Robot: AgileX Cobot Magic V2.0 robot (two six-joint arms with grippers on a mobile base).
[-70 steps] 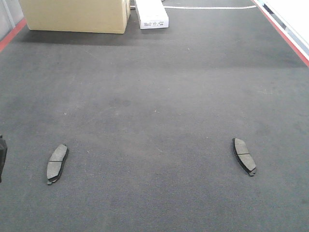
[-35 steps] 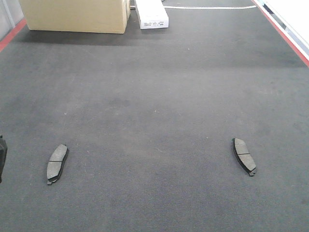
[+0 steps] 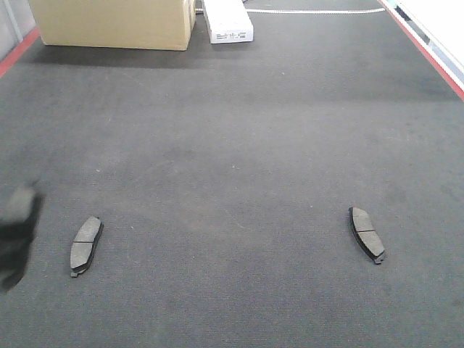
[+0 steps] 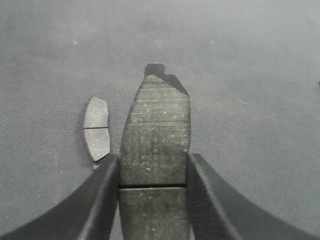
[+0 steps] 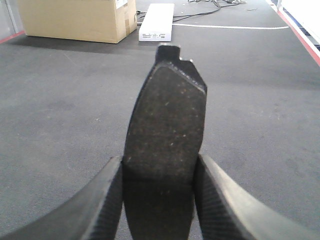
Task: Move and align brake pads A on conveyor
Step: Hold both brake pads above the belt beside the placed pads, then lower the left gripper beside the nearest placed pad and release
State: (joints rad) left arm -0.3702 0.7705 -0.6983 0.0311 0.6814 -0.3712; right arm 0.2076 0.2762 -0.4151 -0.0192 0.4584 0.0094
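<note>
Two brake pads lie on the conveyor (image 3: 232, 145): left pad (image 3: 85, 246) at 8 o'clock, right pad (image 3: 367, 234) at 4. Left pincer (image 4: 153, 200) is clamped on a third pad (image 4: 156, 135), hanging above the belt w/ the left pad at its 10. Right pincer (image 5: 159, 200) grips a fourth pad (image 5: 167, 125), angled fwd, cardboard box (image 5: 75, 20) at 11.

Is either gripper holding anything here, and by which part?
Both. The left gripper clamps a brake pad across its long side edges, about at the centre groove. The right gripper likewise pinches another brake pad across its side edges, near mid-length.
</note>
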